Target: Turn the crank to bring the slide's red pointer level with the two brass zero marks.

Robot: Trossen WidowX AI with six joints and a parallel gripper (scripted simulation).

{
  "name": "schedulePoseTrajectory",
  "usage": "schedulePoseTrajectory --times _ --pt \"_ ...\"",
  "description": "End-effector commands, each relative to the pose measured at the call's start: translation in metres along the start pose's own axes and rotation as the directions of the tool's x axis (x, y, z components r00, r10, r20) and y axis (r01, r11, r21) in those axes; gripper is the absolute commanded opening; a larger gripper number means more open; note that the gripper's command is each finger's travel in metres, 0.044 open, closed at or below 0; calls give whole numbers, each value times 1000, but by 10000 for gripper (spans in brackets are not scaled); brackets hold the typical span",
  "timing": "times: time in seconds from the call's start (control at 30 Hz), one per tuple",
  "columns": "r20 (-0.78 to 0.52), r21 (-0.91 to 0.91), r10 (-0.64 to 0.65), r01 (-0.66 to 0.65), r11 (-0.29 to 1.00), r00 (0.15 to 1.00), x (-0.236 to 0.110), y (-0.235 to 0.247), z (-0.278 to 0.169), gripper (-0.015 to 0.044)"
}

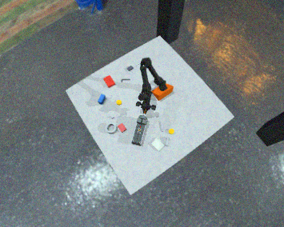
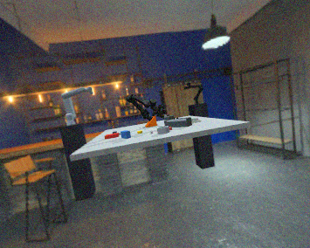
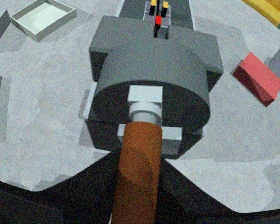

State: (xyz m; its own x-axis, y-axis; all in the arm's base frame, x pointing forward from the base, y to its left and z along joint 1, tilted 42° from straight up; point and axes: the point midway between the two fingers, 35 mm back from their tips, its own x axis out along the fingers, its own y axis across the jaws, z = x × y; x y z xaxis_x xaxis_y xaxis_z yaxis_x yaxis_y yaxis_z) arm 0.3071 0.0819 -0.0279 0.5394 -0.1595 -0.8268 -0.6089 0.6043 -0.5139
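A black arm (image 1: 144,76) (image 2: 140,106) reaches over a pale table (image 1: 194,116) (image 2: 217,127), its gripper (image 1: 145,109) (image 3: 136,159) closed on the brown handle (image 3: 139,172) of a dark gray machine (image 1: 139,135) (image 2: 178,122) (image 3: 156,60). In the wrist view the machine stands at the center, its round housing facing the handle. A red pointer (image 3: 158,20) shows beyond the housing, with two brass zero marks (image 3: 165,7) at the far end of the view, the pointer nearer the handle than the marks and not level with them. To the left in that view sits a shallow pale tray (image 3: 42,22); to the right, a red block (image 3: 258,78) lies apart from the machine. In the top view, an orange block (image 1: 163,92) (image 2: 151,121) lies beside the arm, and a gray ring (image 1: 107,129) lies left of the machine.
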Motion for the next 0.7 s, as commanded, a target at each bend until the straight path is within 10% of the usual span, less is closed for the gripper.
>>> schedulePoseTrajectory --times 0.0,0.67 --pt "4 -2 -4 4 1000 1000 -2 -10 1 0" --pt "4 -2 -5 5 1000 1000 2 -23 -1 0"
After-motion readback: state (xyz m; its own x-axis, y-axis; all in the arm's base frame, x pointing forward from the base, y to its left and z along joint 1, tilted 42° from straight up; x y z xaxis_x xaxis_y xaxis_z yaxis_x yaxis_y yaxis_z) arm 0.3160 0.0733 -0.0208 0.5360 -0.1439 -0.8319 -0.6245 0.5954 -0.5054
